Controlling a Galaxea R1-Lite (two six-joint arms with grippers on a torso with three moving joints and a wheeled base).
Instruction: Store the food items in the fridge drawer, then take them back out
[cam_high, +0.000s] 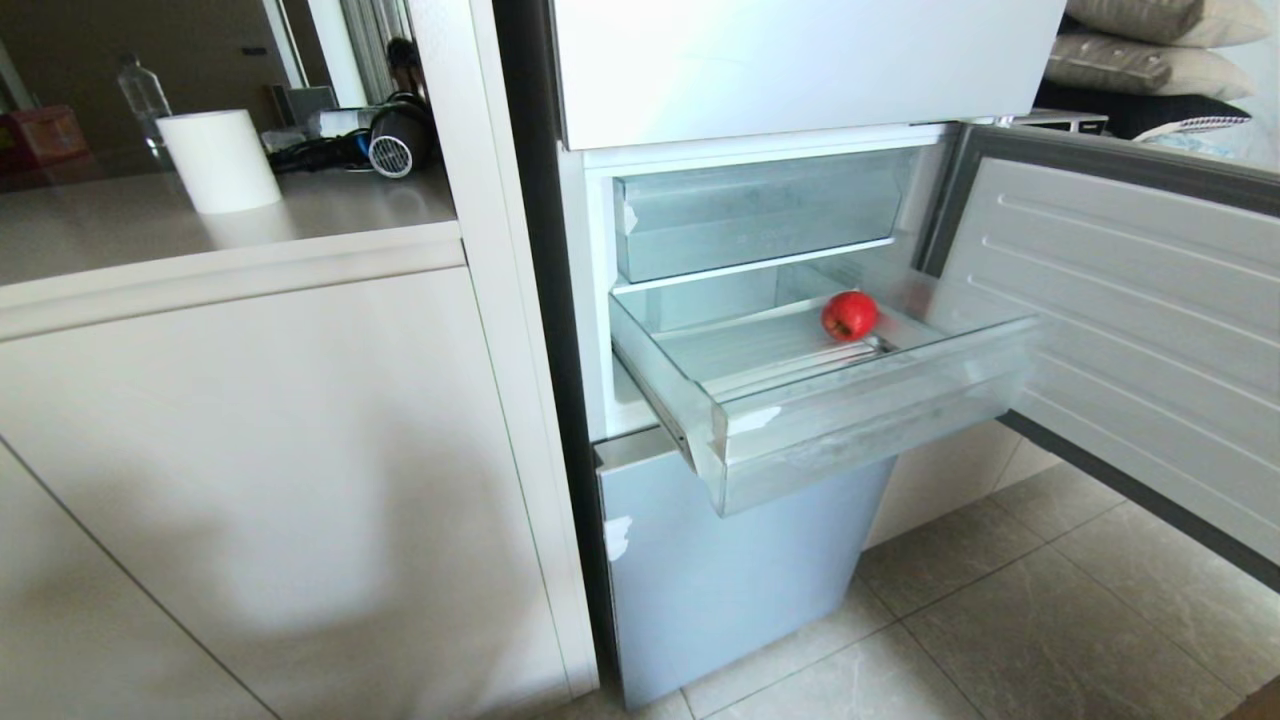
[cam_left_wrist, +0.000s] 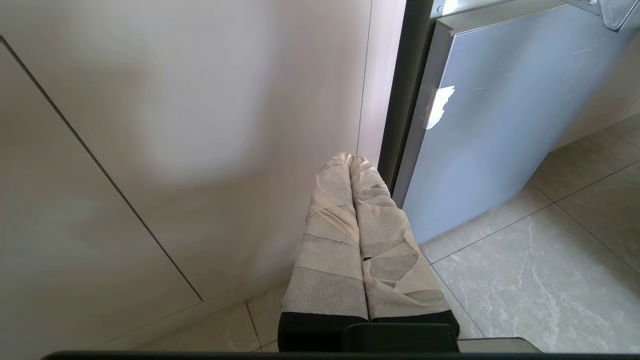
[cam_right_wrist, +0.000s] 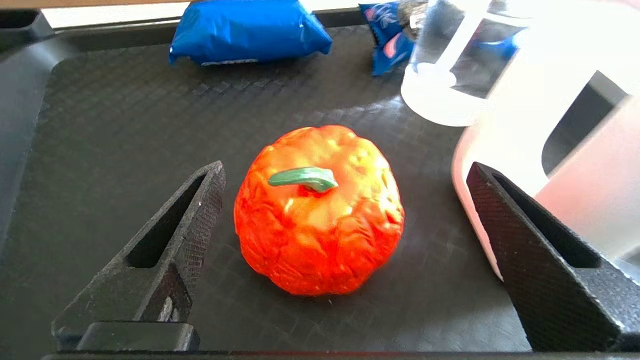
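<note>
One red apple (cam_high: 849, 315) sits in the fridge drawer (cam_high: 860, 420). The right gripper (cam_right_wrist: 345, 185) hangs wide open around the orange pumpkin (cam_right_wrist: 319, 210), which still needs storing. The left gripper (cam_left_wrist: 351, 161) is pressed closed at six o'clock.

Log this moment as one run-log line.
right claw: open around orange pumpkin on black tray | left claw: shut, parked | red fruit: in fridge drawer

The left tool (cam_left_wrist: 352, 160) hangs pointing downward and forward, its 2 tape-wrapped fingers (cam_left_wrist: 330, 240) pressed flat together along their whole length; the right tool (cam_right_wrist: 345, 175) points nearly level with its 2 black fingers (cam_right_wrist: 175, 240) spread wide apart, gripping nothing; neither arm shows in the head view.
</note>
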